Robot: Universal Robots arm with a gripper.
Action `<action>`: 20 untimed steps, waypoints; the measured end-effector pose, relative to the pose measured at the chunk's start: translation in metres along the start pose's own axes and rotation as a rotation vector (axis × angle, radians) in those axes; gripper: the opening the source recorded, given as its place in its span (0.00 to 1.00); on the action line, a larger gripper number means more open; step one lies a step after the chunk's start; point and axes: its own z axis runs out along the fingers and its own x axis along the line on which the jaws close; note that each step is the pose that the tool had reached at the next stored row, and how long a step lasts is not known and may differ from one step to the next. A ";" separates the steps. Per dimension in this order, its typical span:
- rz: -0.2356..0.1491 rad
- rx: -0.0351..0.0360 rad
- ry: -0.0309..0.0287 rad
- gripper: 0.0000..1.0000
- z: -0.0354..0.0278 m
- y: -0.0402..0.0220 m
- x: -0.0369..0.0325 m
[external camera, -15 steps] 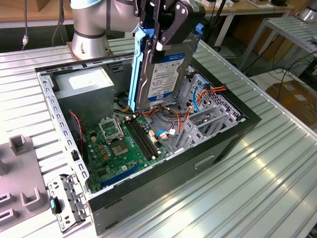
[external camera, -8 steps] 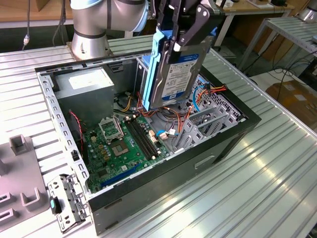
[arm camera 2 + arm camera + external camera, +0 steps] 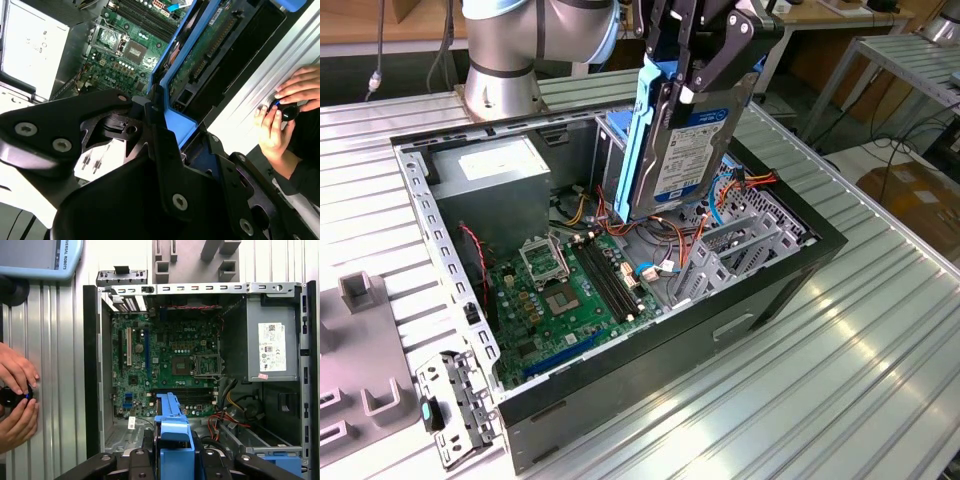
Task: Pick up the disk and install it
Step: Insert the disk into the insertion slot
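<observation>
Computer case (image 3: 720, 330) lies open mid-table, motherboard (image 3: 560, 300) nearest. Beyond it, the hand (image 3: 682, 85) clamps the disk (image 3: 685, 150) on edge, hovering above the drive bay (image 3: 735, 245) and orange cables (image 3: 760, 180). Lowering well likely means keeping it square to the bay, clear of those cables

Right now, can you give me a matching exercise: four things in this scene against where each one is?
1 disk
2 power supply
3 motherboard
4 hands

a green, on the case floor
b in the gripper, above the case
c over the table, beside the case
d grey, in a case corner

Pairs: 1-b, 2-d, 3-a, 4-c.
</observation>
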 end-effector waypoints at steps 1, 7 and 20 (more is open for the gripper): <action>0.000 0.0000 -0.0001 0.37 0.0000 0.0000 0.0000; 0.000 0.0000 0.0000 0.37 0.0001 -0.0001 0.0007; 0.000 -0.0001 0.0001 0.37 0.0003 -0.0272 0.0120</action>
